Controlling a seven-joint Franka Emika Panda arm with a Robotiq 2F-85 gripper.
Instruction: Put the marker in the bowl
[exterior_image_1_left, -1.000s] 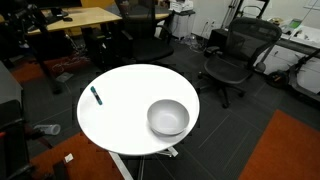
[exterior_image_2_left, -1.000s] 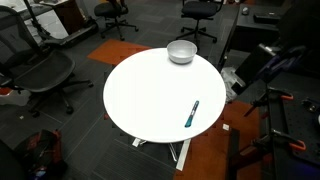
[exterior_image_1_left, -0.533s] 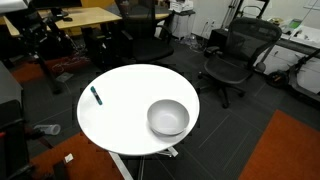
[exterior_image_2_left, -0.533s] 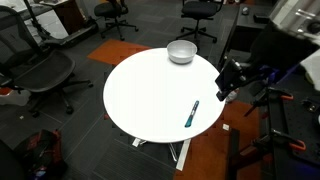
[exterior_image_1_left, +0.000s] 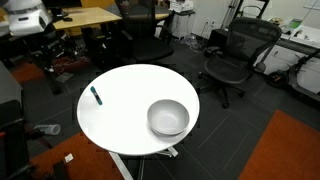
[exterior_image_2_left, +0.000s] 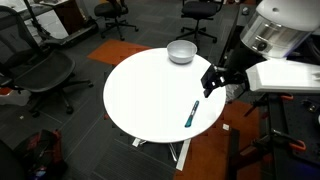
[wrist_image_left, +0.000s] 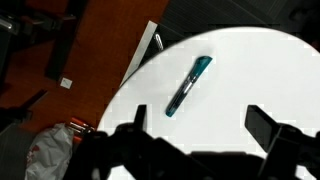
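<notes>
One marker (exterior_image_2_left: 191, 114), bowl (exterior_image_2_left: 181, 58) well apart, chairs (exterior_image_1_left: 232, 55) around

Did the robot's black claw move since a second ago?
Yes. The black gripper has swung in from the side to the rim of the round white table, nearer the teal-blue marker.

A round white table (exterior_image_1_left: 130, 95) carries two things, well apart: in an exterior view the marker (exterior_image_1_left: 96, 96) lies flat by its left edge, and the bowl (exterior_image_1_left: 168, 127) stands upright at the near right. The wrist view shows the marker (wrist_image_left: 188, 86) near the table's rim
</notes>
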